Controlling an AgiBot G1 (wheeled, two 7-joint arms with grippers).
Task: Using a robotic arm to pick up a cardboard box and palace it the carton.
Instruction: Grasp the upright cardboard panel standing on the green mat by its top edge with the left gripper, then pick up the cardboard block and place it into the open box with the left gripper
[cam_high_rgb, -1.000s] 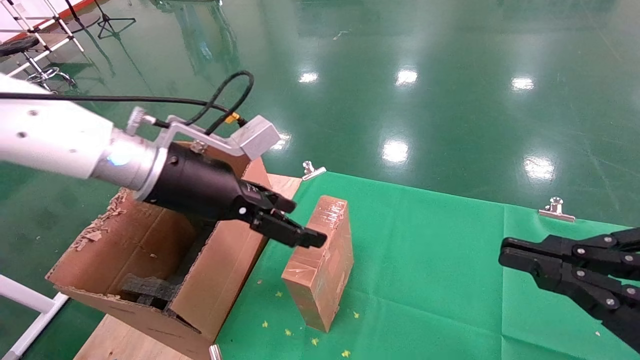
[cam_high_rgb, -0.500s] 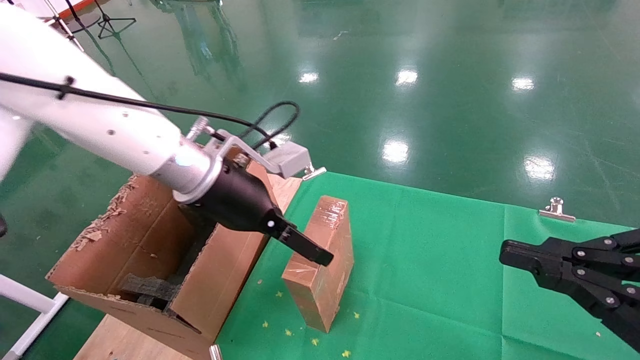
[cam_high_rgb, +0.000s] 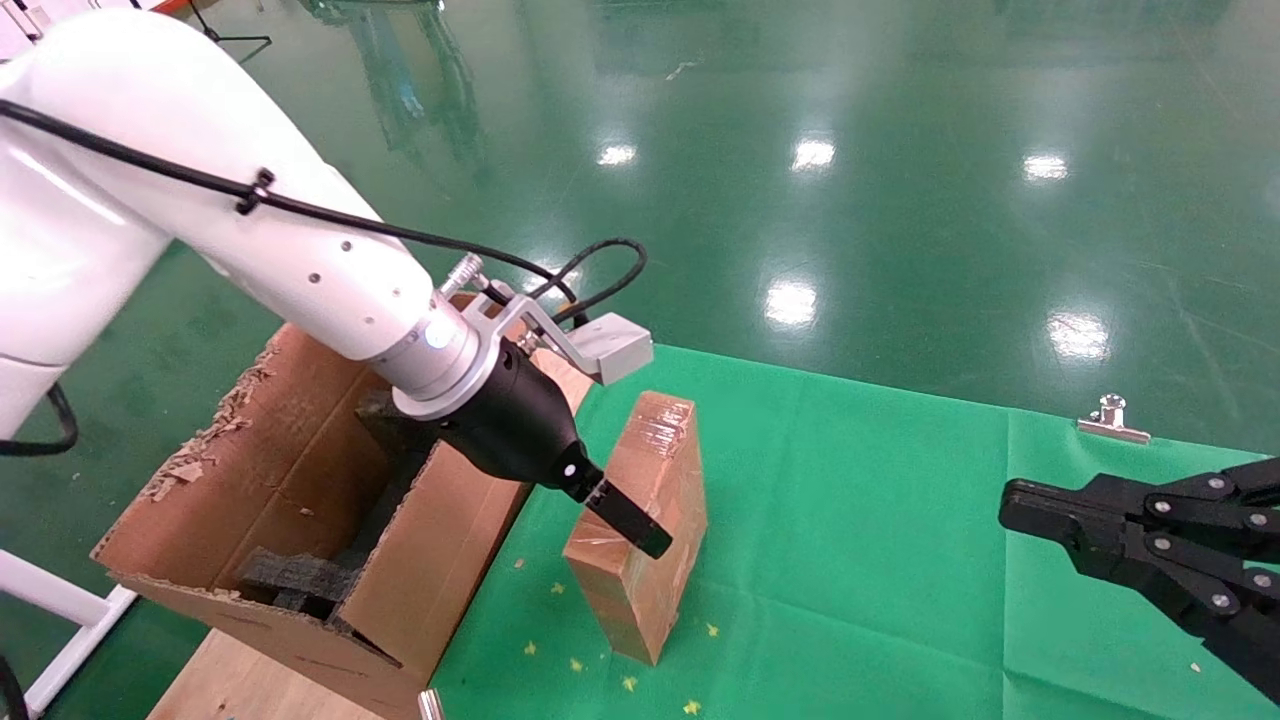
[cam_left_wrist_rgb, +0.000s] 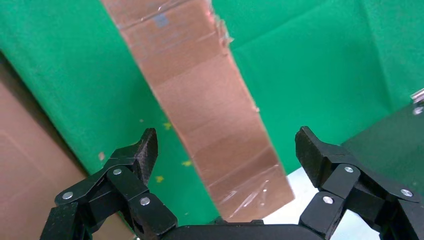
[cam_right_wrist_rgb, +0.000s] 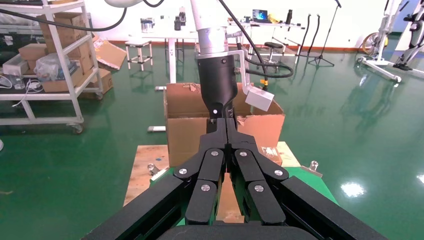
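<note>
One cardboard box, one carton.

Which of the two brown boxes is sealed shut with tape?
The small cardboard box standing on the green cloth, under the left gripper. The carton beside it is open, with ragged flaps.

I see a small brown cardboard box wrapped in glossy clear tape, a large corrugated brown carton with rough, ragged torn edges, and matt green cloth creased over bare wood. My left arm's gripper looks matt black plastic below a smooth white shell and silvery metal wrist.
</note>
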